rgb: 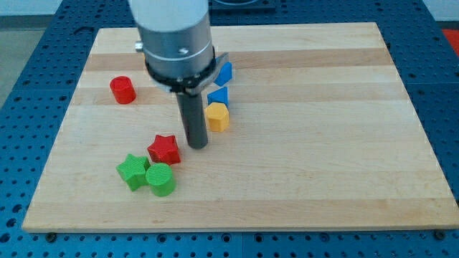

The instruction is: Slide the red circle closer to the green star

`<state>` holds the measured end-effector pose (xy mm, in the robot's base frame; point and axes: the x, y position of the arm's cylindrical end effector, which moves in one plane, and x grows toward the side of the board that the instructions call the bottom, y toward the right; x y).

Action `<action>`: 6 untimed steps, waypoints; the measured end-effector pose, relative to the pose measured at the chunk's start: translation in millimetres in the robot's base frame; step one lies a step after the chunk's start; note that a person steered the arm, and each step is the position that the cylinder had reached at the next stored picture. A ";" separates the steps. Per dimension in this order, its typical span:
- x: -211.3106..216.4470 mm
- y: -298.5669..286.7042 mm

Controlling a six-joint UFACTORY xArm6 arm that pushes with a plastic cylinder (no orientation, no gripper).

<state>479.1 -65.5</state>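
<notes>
Items I can see on the desk [323, 143], a pale wooden board over a blue perforated base [21, 72]:

- Red circle [122, 89] — upright cylinder near the view's left edge, well apart from the other blocks.
- Green star [132, 171] — low on the view's left, touching the green circle [161, 179] on its right.
- Red star [164, 149] — just above the two green blocks, touching or nearly so.
- Yellow hexagon [217, 117] — mid-board, just right of my rod.
- Two blue blocks, one [218, 95] directly above the yellow one, another [224, 72] higher, partly hidden by the arm housing [176, 43]; shapes unclear.
- My tip [197, 147] — between the red star and the yellow hexagon, close to the star's right side.

No claw fitted; nothing grasped. No legible writing or labels on anything.
</notes>
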 end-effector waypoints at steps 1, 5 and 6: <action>-48.9 0.3; -130.2 -60.6; -133.2 -82.7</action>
<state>345.9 -148.2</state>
